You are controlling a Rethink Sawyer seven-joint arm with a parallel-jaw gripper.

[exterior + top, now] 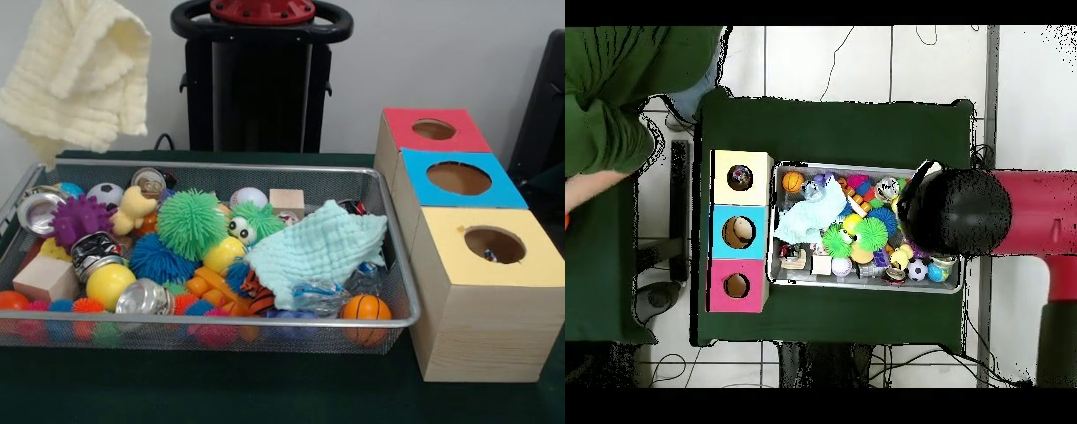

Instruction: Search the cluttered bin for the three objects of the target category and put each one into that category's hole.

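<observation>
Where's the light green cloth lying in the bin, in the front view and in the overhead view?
Front view: light green cloth lies right of centre in the bin.
Overhead view: it sits in the bin's left part.
Shared landmark: the small basketball beside it, toward the yellow-topped box.

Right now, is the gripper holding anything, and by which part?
Cannot be told: the gripper's fingers show in neither view. A cream cloth hangs in mid-air over a corner of the bin, its top out of frame, so probably gripped there.
</observation>
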